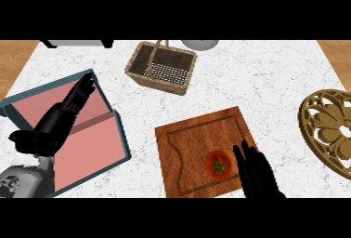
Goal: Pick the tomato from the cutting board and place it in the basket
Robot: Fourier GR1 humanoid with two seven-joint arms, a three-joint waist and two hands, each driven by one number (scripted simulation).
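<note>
Left hand (65,114) over pink tray (96,148) at counter's left edge, fingers straight, holding nothing. Basket (162,67) near counter's back edge, handle partly cut off. Cutting board (205,153) front-centre, tomato (218,164) near its right edge, just left of right hand (255,172); fingers straight, wrist cut off. Gold trivet (332,130) cropped at right. White marble counter (260,79), wood floor beyond.

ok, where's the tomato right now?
In the head view, the tomato lies on the lower right part of the cutting board, just left of the right hand. The basket sits farther up the counter.
</note>
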